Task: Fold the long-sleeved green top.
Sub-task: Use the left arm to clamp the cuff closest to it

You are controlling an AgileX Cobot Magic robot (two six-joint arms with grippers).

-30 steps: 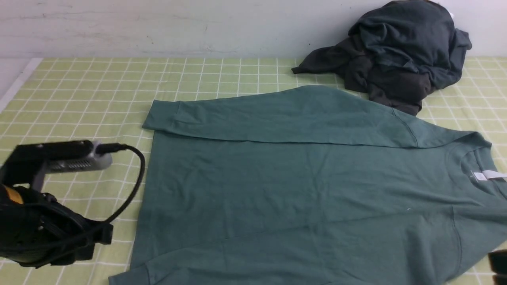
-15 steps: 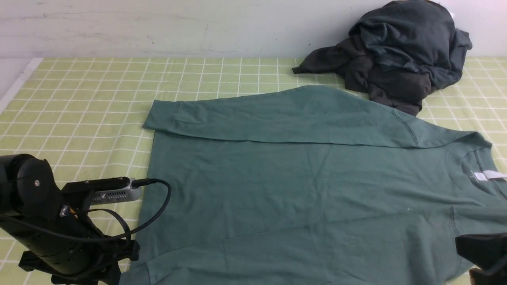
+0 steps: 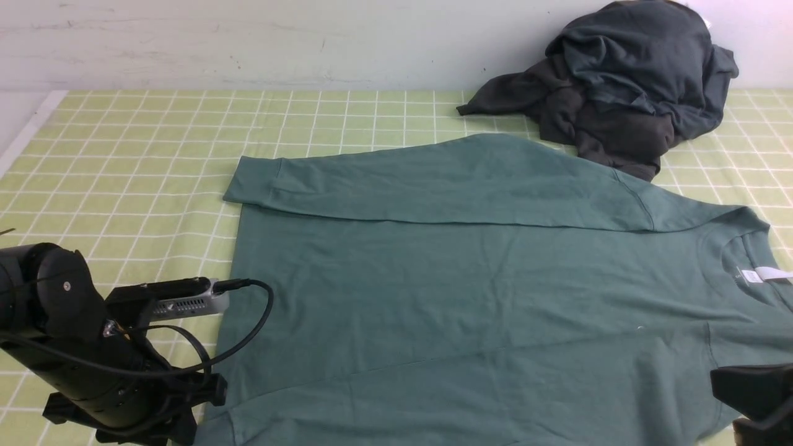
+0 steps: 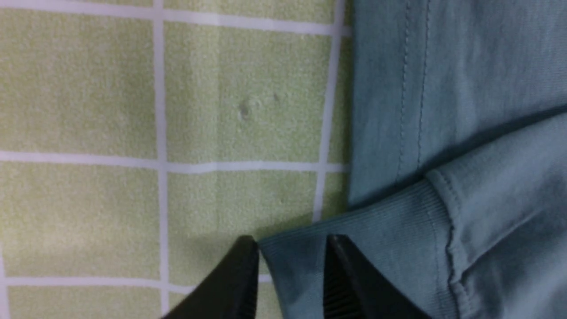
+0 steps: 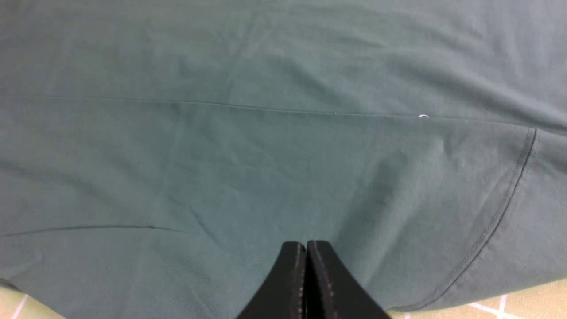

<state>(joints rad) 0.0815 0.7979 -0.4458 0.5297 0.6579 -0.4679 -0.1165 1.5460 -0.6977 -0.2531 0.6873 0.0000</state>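
Now, top point(image 3: 471, 279): spread flat on checked cloth point(image 3: 124, 155), middle to right; neck at right, hem at left, white label point(image 3: 759, 274) showing.
Far sleeve point(image 3: 433, 179): folded across far edge of body, its end pointing left.
Near sleeve point(image 3: 495, 384): lies along near edge of body; near cuff point(image 4: 376, 239) at near left corner.
Left gripper point(image 4: 291, 248): near left, low at the corner; jaws part open, astride near cuff's edge, not clamped on it.
Right gripper point(image 5: 305, 248): near right, jaws pressed together, nothing between them, over the top by a shoulder seam.
Dark clothes point(image 3: 619, 80): crumpled heap, far right, just beside top's far shoulder.
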